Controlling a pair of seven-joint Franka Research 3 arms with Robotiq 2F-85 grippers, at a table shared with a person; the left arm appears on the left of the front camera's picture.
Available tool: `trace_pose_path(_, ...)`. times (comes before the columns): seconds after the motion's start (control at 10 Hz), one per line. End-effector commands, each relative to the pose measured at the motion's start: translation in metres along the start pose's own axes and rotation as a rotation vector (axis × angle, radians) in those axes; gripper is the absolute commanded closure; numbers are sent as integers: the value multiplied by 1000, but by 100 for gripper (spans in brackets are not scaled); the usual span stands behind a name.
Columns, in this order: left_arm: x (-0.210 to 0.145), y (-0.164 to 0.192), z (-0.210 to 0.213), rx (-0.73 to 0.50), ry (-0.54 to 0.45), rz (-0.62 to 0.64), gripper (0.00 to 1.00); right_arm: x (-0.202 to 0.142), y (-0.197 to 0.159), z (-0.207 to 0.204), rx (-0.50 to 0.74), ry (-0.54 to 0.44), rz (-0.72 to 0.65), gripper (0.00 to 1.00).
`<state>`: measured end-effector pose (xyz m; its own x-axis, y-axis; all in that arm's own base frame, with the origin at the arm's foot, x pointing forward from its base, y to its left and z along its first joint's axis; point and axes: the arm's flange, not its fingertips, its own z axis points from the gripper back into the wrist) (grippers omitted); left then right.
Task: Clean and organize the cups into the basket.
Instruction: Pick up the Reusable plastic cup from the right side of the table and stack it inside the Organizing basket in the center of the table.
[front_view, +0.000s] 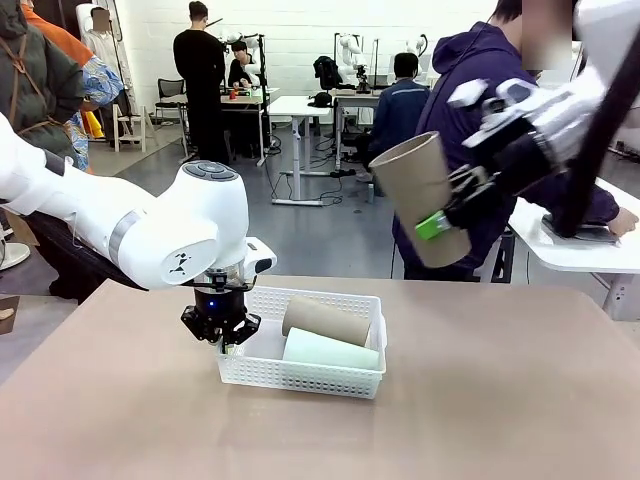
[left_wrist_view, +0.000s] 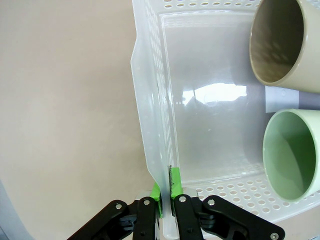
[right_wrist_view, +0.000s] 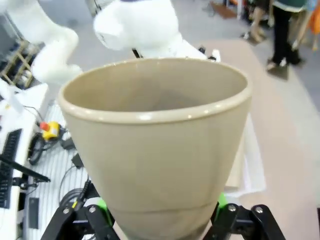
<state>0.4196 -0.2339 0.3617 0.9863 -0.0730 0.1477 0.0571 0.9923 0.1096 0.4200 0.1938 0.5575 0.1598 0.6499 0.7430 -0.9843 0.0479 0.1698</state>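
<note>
The white basket (front_view: 300, 378) on the bench (front_view: 500, 400) is clamped at its left end wall by the left end effector (left_wrist_view: 166, 192). A tan cup (front_view: 325, 319) and a mint cup (front_view: 330, 352) are seen lying inside. A second tan cup (front_view: 420, 190) is gripped aloft by the right end effector (front_view: 445, 215).

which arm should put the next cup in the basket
Right. The right gripper holds a tan cup aloft; the left gripper is clamped on the wall of the white basket, likely steadying it.
</note>
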Motion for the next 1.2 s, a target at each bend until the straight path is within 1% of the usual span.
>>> trace_pose_path(0.0, -1, 0, -2, 8, -1, -13, 100, 5, -27, -41, 45, 120, -47, 19)
trace_pose_path(0.1, -1, 0, -2, 8, -1, -13, 100, 9, -32, -64, 68, 162, -33, 19)
trace_pose_path(0.2, -1, 0, -2, 8, -1, -13, 100, 8, -38, -83, 77, 182, -15, 19)
trace_pose_path(0.4, -1, 0, -2, 8, -1, -13, 100, -3, -51, -115, 93, 229, 4, 19)
trace_pose_path(0.6, -1, 0, -2, 8, -1, -13, 100, -11, -64, -134, 90, 262, 21, 19)
trace_pose_path(0.9, -1, 0, -2, 8, -1, -13, 100, -14, -87, -155, 104, 263, 41, 19)
trace_pose_path(1.1, -1, 0, -2, 8, -1, -13, 100, -13, -96, -169, 145, 276, 75, 19)
